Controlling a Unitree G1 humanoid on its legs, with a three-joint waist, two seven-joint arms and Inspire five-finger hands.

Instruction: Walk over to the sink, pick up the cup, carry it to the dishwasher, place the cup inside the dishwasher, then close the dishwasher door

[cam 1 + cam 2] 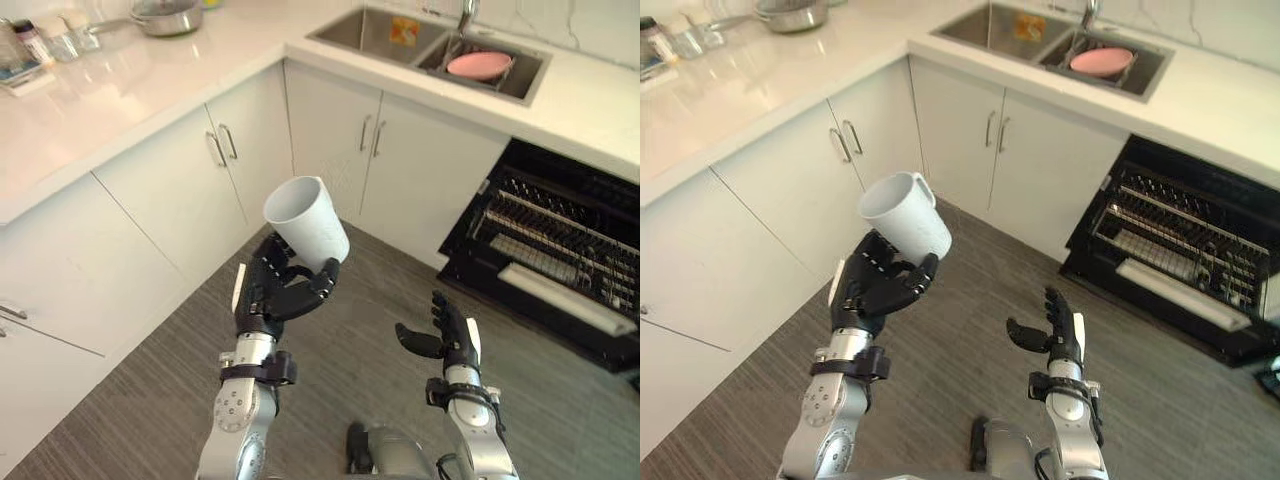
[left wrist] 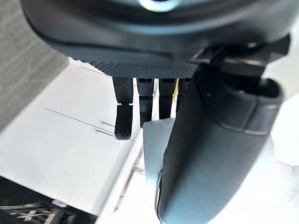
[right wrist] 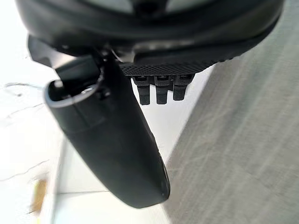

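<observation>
Left eye view: the left hand (image 1: pixel 275 292) curls its fingers and thumb round the base of the white cup (image 1: pixel 308 222), holding it tilted above the floor (image 1: pixel 150 400) before the cabinets (image 1: pixel 190 190). The right hand (image 1: pixel 455 340) is empty, fingers loosely spread, near the open dishwasher (image 1: pixel 560 245).

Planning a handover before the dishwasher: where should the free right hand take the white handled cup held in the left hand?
Probably the upper wall of the white handled cup, just under the rim, approached from the robot's right. The left hand curls round its lower end, leaving the top free, and the loop handle juts out on that side. The right hand hangs open.
</observation>
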